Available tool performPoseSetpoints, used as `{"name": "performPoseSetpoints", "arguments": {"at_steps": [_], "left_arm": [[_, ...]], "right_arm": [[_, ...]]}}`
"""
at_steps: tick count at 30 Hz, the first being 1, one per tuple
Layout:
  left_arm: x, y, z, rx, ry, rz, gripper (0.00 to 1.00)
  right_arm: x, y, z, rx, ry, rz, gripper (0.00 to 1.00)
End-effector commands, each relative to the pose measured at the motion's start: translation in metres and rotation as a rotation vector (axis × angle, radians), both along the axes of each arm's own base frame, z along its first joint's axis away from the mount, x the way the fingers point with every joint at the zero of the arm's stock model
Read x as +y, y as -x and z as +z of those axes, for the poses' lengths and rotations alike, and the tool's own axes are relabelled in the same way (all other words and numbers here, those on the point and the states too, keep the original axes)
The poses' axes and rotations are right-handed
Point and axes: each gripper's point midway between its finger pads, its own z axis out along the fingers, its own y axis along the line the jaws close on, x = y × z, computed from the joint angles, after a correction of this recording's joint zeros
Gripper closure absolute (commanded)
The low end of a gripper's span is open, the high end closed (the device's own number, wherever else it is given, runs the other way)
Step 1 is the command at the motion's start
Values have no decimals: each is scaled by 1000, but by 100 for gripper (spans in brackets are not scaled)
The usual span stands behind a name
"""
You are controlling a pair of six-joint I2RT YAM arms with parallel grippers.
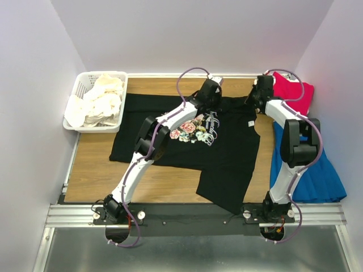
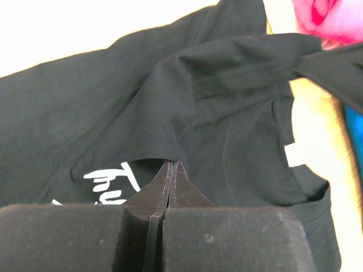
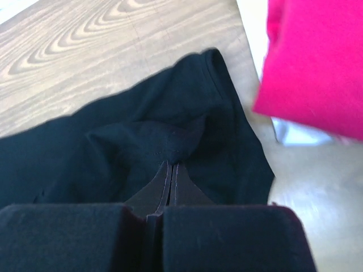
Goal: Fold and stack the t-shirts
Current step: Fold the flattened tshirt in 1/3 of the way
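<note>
A black t-shirt (image 1: 227, 158) with a rose print and white lettering (image 2: 112, 182) lies spread on the wooden table (image 1: 96, 170). My left gripper (image 1: 212, 102) sits at the shirt's far edge, shut on a lifted fold of black cloth (image 2: 172, 164). To its right, my right gripper (image 1: 253, 101) is shut on the shirt's far right part (image 3: 171, 165), where the cloth bunches up at the tips. A crimson t-shirt (image 1: 292, 93) lies at the back right, also seen in the right wrist view (image 3: 317, 68). Cream-white t-shirts (image 1: 102, 101) fill the basket.
A white lattice basket (image 1: 84, 84) stands at the back left corner. A blue cloth (image 1: 317, 173) hangs over the table's right side below the crimson shirt. Walls close in on the left, back and right. Bare wood (image 3: 113, 45) shows beyond the shirt.
</note>
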Motion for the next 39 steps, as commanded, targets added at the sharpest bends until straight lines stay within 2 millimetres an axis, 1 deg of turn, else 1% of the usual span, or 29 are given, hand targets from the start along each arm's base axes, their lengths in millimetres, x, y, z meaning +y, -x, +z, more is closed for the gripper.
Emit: {"name": "performPoseSetpoints", "arguments": {"at_steps": [1, 2, 3, 4, 5, 6, 7, 8, 9, 10, 11, 12, 13, 14, 15, 16, 17, 18, 19, 21, 24, 28, 31, 35, 36, 37, 38, 39], "left_arm": [[8, 12, 38, -40, -6, -44, 100], [9, 14, 38, -43, -14, -52, 100], [12, 18, 38, -37, -23, -56, 100], [14, 19, 39, -39, -28, -60, 100], [15, 21, 39, -36, -34, -63, 100], [19, 27, 37, -25, -50, -71, 100], [22, 28, 36, -24, -62, -70, 100], [25, 30, 34, -18, -75, -73, 100], [29, 37, 32, -9, -91, -78, 100], [33, 39, 31, -5, -103, -80, 100], [37, 42, 29, 1, -116, -81, 100], [41, 49, 24, 17, -131, -88, 100], [45, 53, 21, 27, -145, -92, 100], [48, 56, 19, 36, -151, -91, 100], [55, 64, 13, 54, -167, -95, 100], [57, 69, 9, 61, -176, -104, 100], [59, 74, 6, 70, -181, -114, 100], [65, 83, -2, 95, -199, -119, 100], [69, 87, -7, 108, -207, -120, 100], [76, 98, -15, 130, -222, -128, 100], [81, 105, -25, 145, -245, -152, 100], [80, 114, -36, 174, -261, -188, 100], [82, 115, -36, 174, -268, -178, 100], [88, 108, -28, 142, -285, -144, 100], [89, 105, -22, 127, -288, -131, 100], [90, 103, -21, 120, -293, -123, 100], [92, 100, -19, 108, -306, -110, 100], [93, 99, -14, 98, -309, -102, 100]], "right_arm": [[-14, 27, 31, -37, 34, -44, 99], [-14, 37, 24, -18, 34, -43, 99], [-14, 44, 32, -27, 28, -43, 99], [-13, 50, 31, -19, 24, -39, 99], [-13, 61, 21, 11, 24, -37, 99], [-13, 68, 18, 23, 21, -37, 99], [-13, 74, 21, 17, 20, -38, 99], [-14, 81, 16, 31, 21, -39, 99], [-14, 92, 4, 61, 20, -42, 99], [-15, 98, 5, 61, 22, -47, 99], [-14, 103, 2, 68, 19, -48, 99], [-15, 112, -7, 94, 17, -52, 99], [-15, 117, -9, 101, 14, -53, 99], [-15, 120, -5, 95, 11, -52, 99], [-15, 125, -8, 107, 9, -53, 99], [-15, 131, -11, 120, 10, -54, 99], [-15, 135, -9, 117, 10, -54, 99], [-15, 137, -10, 120, 11, -53, 99], [-17, 141, -14, 133, 18, -60, 99], [-18, 146, -15, 139, 20, -62, 99], [-17, 154, -24, 167, 18, -56, 99], [-17, 160, -30, 185, 21, -59, 99], [-17, 166, -35, 202, 16, -59, 99], [-18, 176, -45, 239, 16, -72, 99], [-19, 179, -46, 247, 18, -80, 96], [-23, 181, -47, 251, 27, -99, 83], [-26, 183, -46, 254, 34, -119, 76], [-28, 185, -41, 244, 37, -135, 68]]}}
